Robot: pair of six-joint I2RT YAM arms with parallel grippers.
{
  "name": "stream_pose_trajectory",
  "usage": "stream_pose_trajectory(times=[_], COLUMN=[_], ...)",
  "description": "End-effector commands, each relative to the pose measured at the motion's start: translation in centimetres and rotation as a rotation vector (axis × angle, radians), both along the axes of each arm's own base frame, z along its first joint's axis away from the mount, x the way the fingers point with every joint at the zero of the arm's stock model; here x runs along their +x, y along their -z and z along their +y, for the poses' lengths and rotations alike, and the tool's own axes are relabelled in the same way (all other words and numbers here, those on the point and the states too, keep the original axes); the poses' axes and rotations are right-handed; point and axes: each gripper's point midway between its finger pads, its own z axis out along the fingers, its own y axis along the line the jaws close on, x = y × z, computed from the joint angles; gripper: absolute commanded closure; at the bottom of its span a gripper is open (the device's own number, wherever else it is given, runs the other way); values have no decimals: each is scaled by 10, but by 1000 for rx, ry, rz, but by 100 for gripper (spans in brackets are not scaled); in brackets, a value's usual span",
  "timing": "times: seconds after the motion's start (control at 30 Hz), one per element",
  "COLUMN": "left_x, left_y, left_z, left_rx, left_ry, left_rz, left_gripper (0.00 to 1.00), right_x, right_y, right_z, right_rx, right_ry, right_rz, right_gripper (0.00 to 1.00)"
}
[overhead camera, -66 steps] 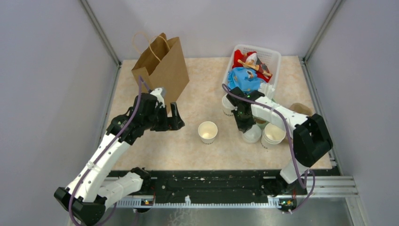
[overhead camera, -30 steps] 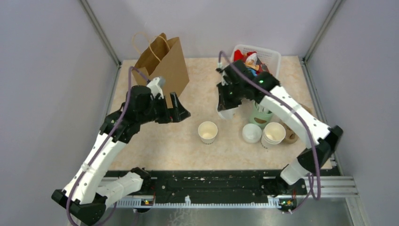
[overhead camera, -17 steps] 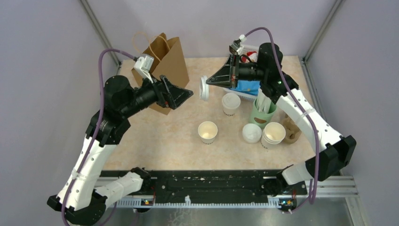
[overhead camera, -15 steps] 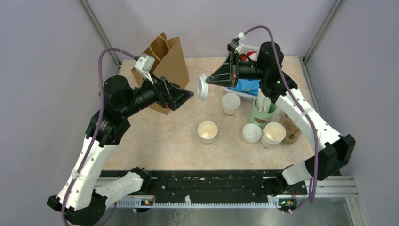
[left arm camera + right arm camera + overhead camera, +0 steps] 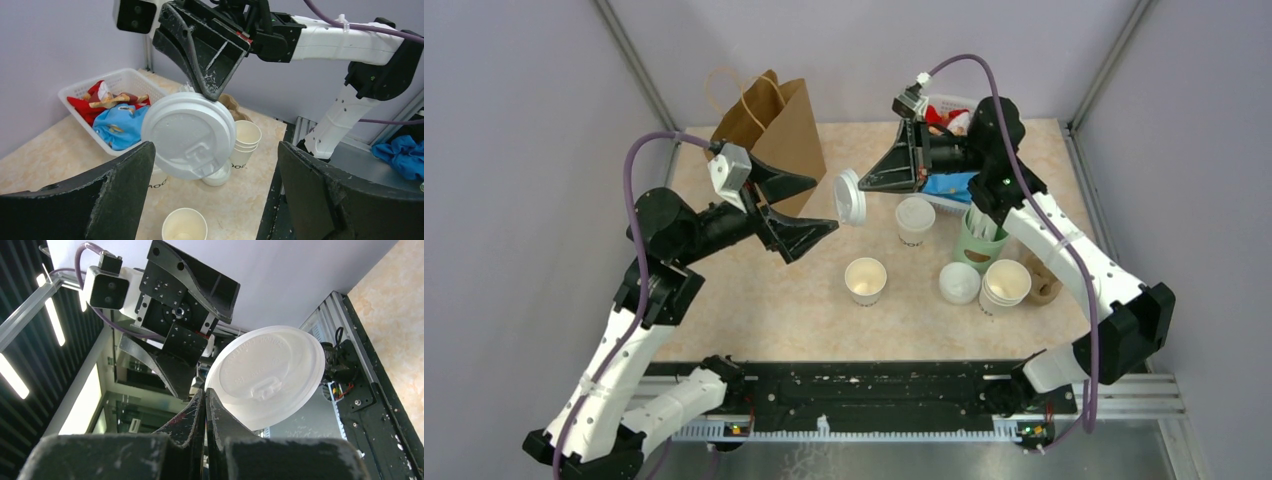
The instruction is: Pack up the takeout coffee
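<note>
Handover, apparently, of white lid (image 5: 851,197): right gripper (image 5: 862,188) clamps its rim in mid-air, left gripper (image 5: 824,205), jaws wide apart, faces it and should close squarely across the rim before release; takeout coffee (image 5: 913,222) stands on table (image 5: 754,300) just before basket (image 5: 1009,115).

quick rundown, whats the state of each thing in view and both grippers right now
lid, in the air, pinched at its rim
right gripper, shut on the lid
left gripper, open, empty
middle cup, upright, no lid, empty
lettered cup, upright, looks capped
cup stack, nested, upright, no lid
paper bag, standing, top open
</note>
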Motion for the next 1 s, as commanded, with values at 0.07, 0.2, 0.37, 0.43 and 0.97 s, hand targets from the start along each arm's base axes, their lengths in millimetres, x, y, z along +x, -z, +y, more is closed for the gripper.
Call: stream_pose_trajectory(times=[0.07,0.2,0.37,0.43,0.97], left_x=[-8,-6,-14,-12,10], left_y=[-16,-13,-11,-6,1], left_z=[-9,-5,2,0,-1], left_rx=[-25,-20,-22,0,22], left_ry=[95,60,39,47,-21], left_rz=[-141,-229,-370,-366,-348], left_gripper=[2,2,2,2,2], right_x=[-26,-33,-39,-39,-41], right_y=[-25,-26,-26,-27,-28], right_z=[2,4,7,6,12], right_rx=[70,77,79,80,86], right_ry=[-50,-68,-78,-75,-82], right_rz=[-131,-158,-175,-177,-179], right_gripper=[100,100,100,100,100])
